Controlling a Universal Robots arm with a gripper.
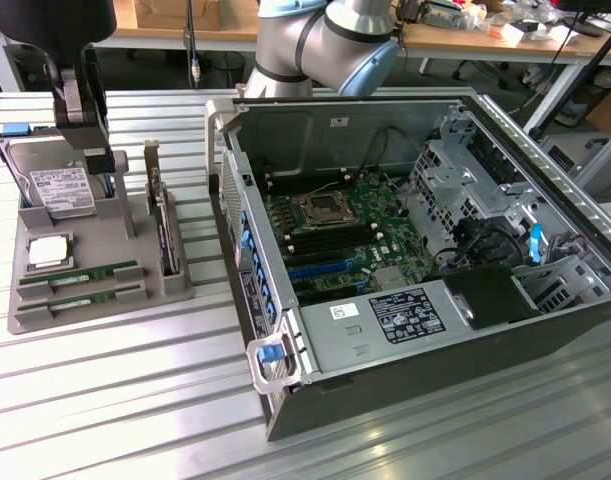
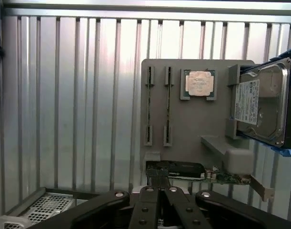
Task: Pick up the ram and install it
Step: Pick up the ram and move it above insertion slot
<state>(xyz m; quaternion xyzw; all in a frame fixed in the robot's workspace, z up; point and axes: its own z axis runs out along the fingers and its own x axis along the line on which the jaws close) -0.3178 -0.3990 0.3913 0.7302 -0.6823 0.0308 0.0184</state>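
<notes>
Tool (image 1: 93, 150) hangs over the far end of the grey tray (image 1: 25, 315) on the tabletop. Its fingers (image 2: 147, 205) are pressed together with nothing between them. In the exterior view the ram (image 1: 80, 272) sits in its tray slot at 6 o'clock from the tool, apart from it, long axis running 9 to 3. Twin stick (image 1: 80, 294) lies just beside it, further toward 6. Open computer case (image 1: 285, 360) stands at 3 o'clock. Judged: pick not yet begun.

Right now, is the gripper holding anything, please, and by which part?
Nothing: the gripper is shut and empty; both ram sticks lie in the tray.
</notes>
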